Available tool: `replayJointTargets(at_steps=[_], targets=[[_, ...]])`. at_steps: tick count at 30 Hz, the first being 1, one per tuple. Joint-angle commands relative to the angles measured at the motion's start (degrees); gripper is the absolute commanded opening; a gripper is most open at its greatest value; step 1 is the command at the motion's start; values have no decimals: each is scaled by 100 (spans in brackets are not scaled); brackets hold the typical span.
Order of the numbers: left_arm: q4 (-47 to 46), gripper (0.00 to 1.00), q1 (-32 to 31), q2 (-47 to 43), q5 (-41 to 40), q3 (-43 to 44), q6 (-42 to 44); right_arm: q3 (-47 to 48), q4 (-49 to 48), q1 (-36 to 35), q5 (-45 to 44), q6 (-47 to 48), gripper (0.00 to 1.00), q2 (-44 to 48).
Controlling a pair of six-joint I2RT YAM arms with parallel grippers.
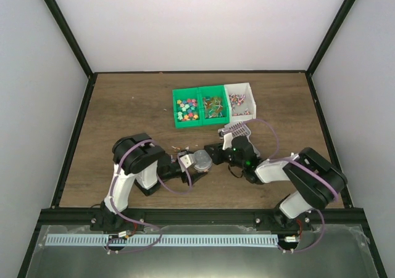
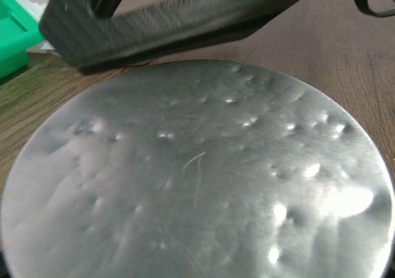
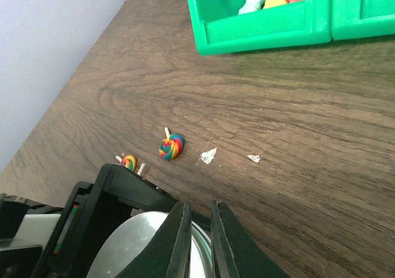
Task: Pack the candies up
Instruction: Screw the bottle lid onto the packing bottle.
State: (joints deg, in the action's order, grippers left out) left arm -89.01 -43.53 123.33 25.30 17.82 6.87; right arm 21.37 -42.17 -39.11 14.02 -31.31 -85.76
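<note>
Candies (image 1: 186,110): small loose pieces, pink, red, yellow, blue and green, heaped inside the left green bin (image 1: 188,126). More lie in the two bins adjoining its right side. One swirl lollipop (image 3: 171,147), rainbow with a short white stick, lies flat well before that bin. A second lollipop (image 3: 128,161) lies near it, farther from the bin.

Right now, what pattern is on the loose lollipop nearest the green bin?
Lollipop: rainbow swirl, clearest in the right wrist view.
</note>
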Motion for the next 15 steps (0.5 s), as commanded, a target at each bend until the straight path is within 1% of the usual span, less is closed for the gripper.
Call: replayJointTargets(at_steps=[1,6,11,15], targets=[[-1254,91,-74,569,567,-416,-195,260,-134,26,318,131,11,-332],[-1259,91,-66,570,493,-420,-160,197,-292,26,589,45,9,-479],[-1258,91,-28,640,388,-347,-190,-6,-437,27,837,-75,4,-393],[-1259,91,-4,642,305,-298,-202,-322,-523,30,1095,-255,3,-277]])
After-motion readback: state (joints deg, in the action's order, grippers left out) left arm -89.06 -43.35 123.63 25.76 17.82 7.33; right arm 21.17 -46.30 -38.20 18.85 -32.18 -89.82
